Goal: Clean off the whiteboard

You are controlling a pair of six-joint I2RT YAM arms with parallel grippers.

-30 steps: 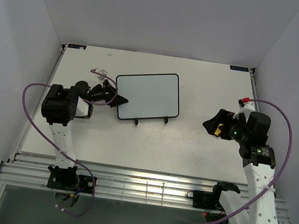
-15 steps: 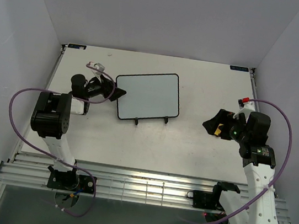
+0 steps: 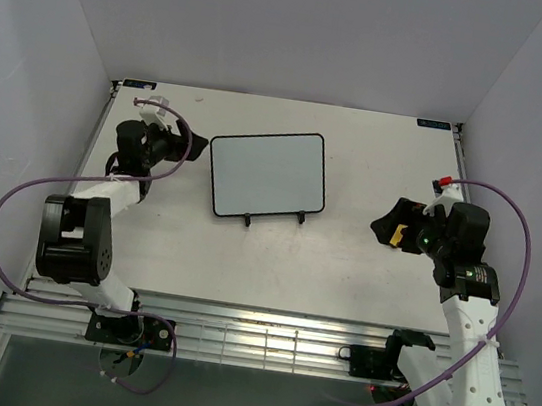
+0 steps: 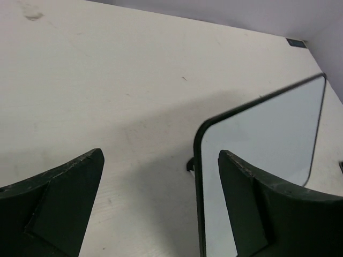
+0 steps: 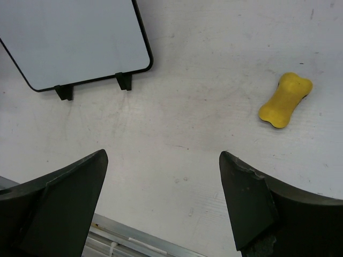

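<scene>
The whiteboard [image 3: 267, 174] stands propped at the middle of the table, its white face wiped blank inside a thin black frame. In the left wrist view the whiteboard [image 4: 268, 134] shows its left edge just beyond the fingers. My left gripper [image 3: 178, 146] hangs open and empty just left of the board [image 4: 161, 155]. My right gripper [image 3: 386, 224] stands open and empty at the right, above bare table [image 5: 162, 154]. A yellow bone-shaped eraser [image 5: 285, 100] lies on the table beside it, partly hidden in the top view [image 3: 398, 237].
Two black stand feet [image 3: 246, 220] stick out under the board's near edge, seen too in the right wrist view [image 5: 63, 92]. An aluminium rail [image 3: 262, 338] runs along the table's front. White walls close in the left, back and right sides. Purple cables loop from both arms.
My left gripper has drawn back to the left, away from the whiteboard's left edge, and its arm has swung toward the table's left side. The right arm has not moved.
</scene>
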